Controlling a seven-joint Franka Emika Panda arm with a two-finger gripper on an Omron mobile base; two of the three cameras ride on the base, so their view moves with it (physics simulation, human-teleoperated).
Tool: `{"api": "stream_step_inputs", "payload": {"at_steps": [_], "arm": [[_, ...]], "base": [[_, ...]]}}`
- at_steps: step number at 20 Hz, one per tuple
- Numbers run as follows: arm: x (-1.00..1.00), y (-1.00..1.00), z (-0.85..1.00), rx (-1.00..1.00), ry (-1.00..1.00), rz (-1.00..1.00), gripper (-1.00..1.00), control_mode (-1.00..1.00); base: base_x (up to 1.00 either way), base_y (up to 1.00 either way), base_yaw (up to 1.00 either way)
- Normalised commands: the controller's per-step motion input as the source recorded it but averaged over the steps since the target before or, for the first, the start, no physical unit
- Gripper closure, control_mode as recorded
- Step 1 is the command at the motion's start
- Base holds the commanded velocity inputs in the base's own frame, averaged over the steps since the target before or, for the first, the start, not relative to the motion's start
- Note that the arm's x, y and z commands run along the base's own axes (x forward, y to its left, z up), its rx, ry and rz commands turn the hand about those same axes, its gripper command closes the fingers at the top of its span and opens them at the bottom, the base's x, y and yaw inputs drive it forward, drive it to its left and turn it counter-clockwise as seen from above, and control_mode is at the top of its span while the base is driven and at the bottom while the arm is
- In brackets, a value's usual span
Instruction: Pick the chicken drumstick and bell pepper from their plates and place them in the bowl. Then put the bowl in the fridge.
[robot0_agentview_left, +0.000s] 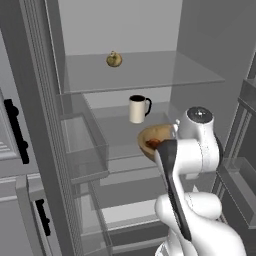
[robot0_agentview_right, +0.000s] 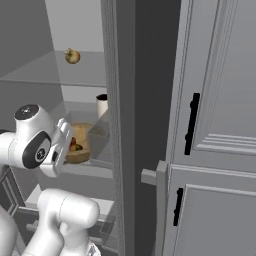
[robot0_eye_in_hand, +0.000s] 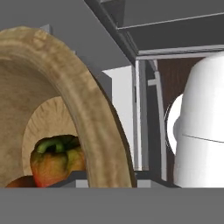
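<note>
Bowl inside the open fridge
Mid-frame you see the bowl (robot0_agentview_left: 150, 140) over a fridge (robot0_agentview_left: 150, 70) shelf, bell pepper (robot0_eye_in_hand: 54, 159) inside; the jaws hold the bowl by its rim.

light: flat, even, dim grey | shadows: soft, faint | glare: none | focus: sharp, slightly pixelated

Hand view: the bowl (robot0_eye_in_hand: 94, 113) sits very close, its tan wooden rim arching from upper left down to bottom centre. Inside it, 1 bell pepper (robot0_eye_in_hand: 54, 159), red-orange with a green stem, rests low against the inner wall. A sliver of orange-brown food shows at the pepper's lower left, identity unclear. Grey fridge (robot0_eye_in_hand: 127, 98) wall and frame lie behind.
</note>
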Motion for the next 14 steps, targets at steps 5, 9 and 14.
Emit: {"api": "stream_step_inputs", "payload": {"at_steps": [5,9,14], "arm": [[0.65,0.27,-0.22,-0.01,-0.04,0.17,1.00,-1.00],[0.57,0.28,-0.21,0.00,-0.02,0.19,1.00,-1.00],[0.43,0.32,-0.17,0.00,-0.02,0.14,1.00,-1.00]], "base": [[0.00,0.00,0.00],[0.00,0.00,0.00],[0.00,0.00,0.00]]}}
